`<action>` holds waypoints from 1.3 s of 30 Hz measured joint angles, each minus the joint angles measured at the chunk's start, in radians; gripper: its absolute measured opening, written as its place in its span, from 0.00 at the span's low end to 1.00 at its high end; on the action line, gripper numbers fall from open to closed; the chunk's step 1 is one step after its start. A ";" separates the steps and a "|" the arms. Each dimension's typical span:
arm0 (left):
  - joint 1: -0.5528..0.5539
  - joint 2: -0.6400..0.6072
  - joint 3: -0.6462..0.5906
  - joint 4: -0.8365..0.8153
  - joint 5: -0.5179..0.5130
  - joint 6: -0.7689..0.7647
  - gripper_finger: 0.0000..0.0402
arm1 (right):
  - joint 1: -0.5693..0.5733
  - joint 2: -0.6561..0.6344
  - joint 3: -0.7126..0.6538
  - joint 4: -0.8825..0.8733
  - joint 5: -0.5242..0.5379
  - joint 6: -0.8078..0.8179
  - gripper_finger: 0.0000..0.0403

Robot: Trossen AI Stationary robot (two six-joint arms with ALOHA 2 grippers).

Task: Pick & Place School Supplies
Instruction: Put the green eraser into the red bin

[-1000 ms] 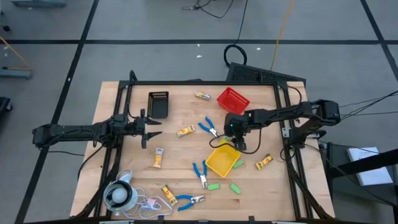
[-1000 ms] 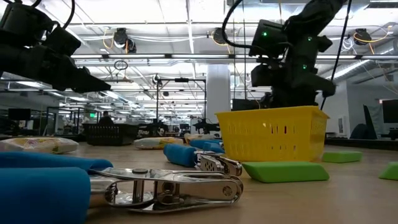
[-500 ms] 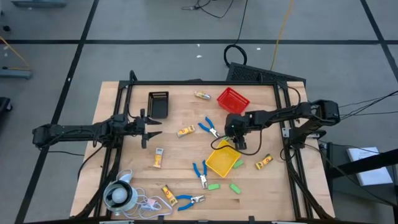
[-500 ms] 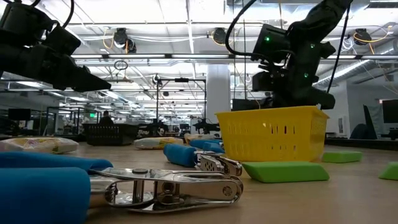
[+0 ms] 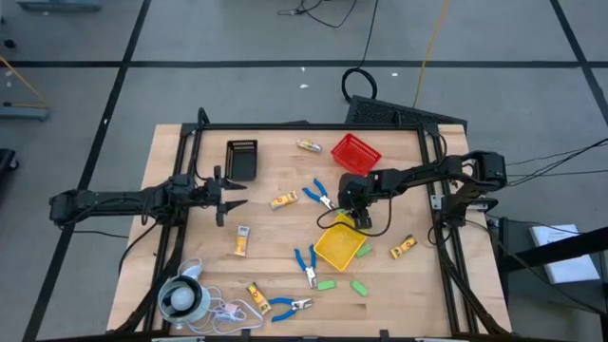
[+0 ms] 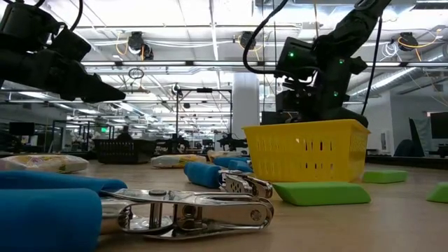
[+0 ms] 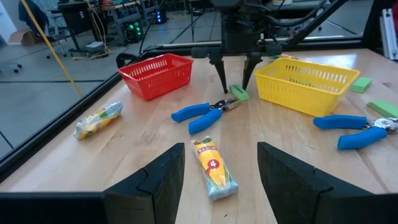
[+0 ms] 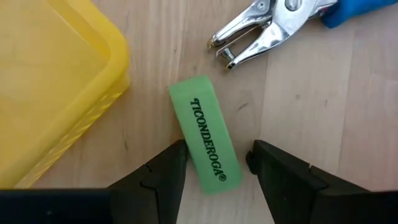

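Note:
A green eraser (image 8: 205, 137) lies flat on the wood beside the yellow bin (image 8: 56, 81), close to the metal jaws of blue-handled pliers (image 8: 261, 28). My right gripper (image 8: 217, 149) points steeply down over it, open, one finger on each side of the eraser's near end without touching it. The left wrist view shows the same fingers (image 7: 222, 78) just above the eraser (image 7: 238, 92). From above, my right gripper (image 5: 353, 211) hides the eraser. My left gripper (image 5: 233, 195) waits open at the table's left, above bare wood.
A red bin (image 5: 356, 152) and a black bin (image 5: 242, 160) stand at the back. More blue pliers (image 5: 306, 266), crayon packets (image 5: 242, 240) and green erasers (image 5: 327, 284) lie scattered. A white round object with a cord (image 5: 179, 299) sits at the near left corner.
My right gripper has come down toward the green eraser beside the yellow bin, its fingers still open. Nothing on the table has moved.

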 joint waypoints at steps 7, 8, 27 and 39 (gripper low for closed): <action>0.000 0.000 0.000 -0.003 -0.009 0.002 0.51 | 0.001 -0.028 -0.002 0.008 0.001 0.001 0.45; 0.000 0.000 0.000 -0.003 -0.009 0.002 0.51 | 0.001 -0.028 -0.002 0.009 0.001 0.000 0.45; 0.000 0.000 0.000 -0.013 -0.010 0.013 0.51 | 0.003 -0.026 -0.003 0.027 -0.014 -0.037 0.43; 0.000 0.000 0.000 -0.011 -0.010 0.023 0.51 | 0.008 -0.028 -0.003 0.015 -0.034 -0.033 0.12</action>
